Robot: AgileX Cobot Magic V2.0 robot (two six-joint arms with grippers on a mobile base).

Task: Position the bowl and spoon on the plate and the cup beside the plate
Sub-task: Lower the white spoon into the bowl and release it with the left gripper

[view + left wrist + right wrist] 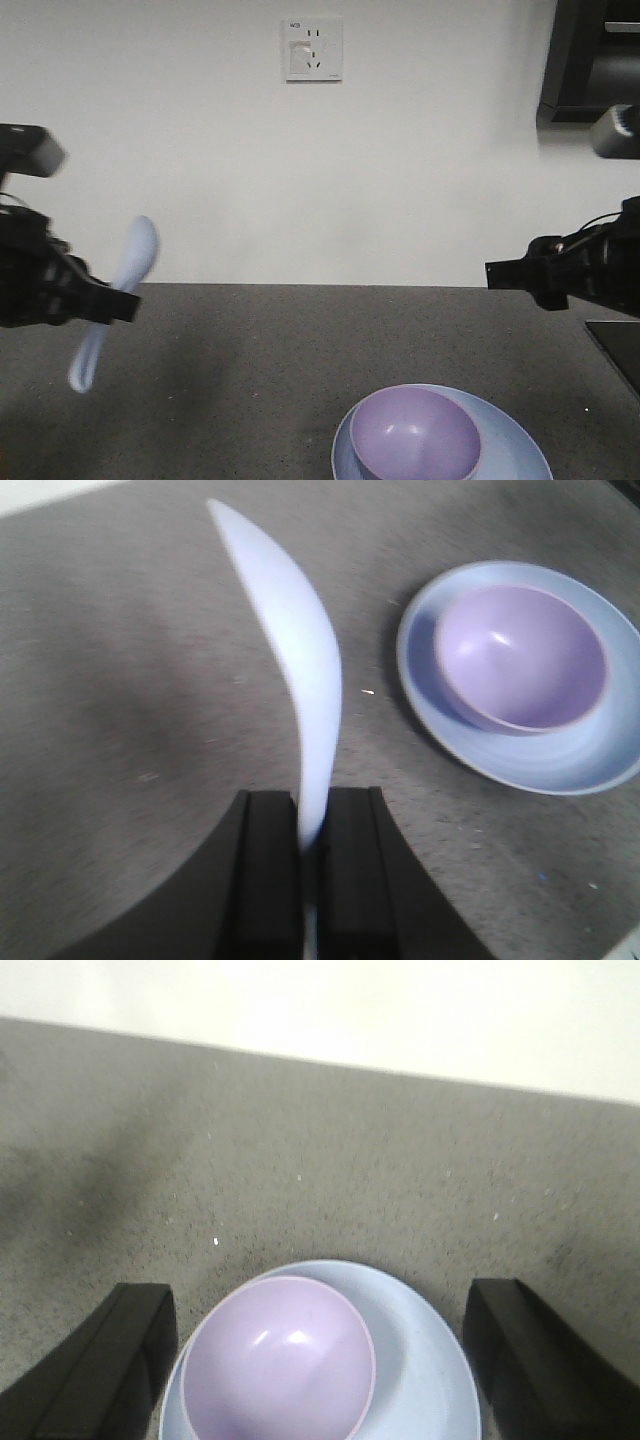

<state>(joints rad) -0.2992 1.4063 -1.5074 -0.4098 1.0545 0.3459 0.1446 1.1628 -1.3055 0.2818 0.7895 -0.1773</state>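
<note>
The lilac bowl [415,435] sits inside the pale blue plate [515,450] at the front of the counter, off toward the plate's left side. My left gripper [112,305] hangs above the counter on the left, shut on the handle of the pale spoon [137,255], whose scoop points up. In the left wrist view the spoon [300,650] rises from between the shut jaws [310,810], with the bowl [520,655] and plate [560,765] to the right. My right gripper [320,1305] is open and empty above the bowl [280,1360] and plate [425,1360]. The cup is out of view.
The dark grey speckled counter [250,350] runs back to a white wall with a socket [313,48]. A flat dark panel [618,350] lies at the counter's right edge. A dark cabinet [590,60] hangs at the upper right.
</note>
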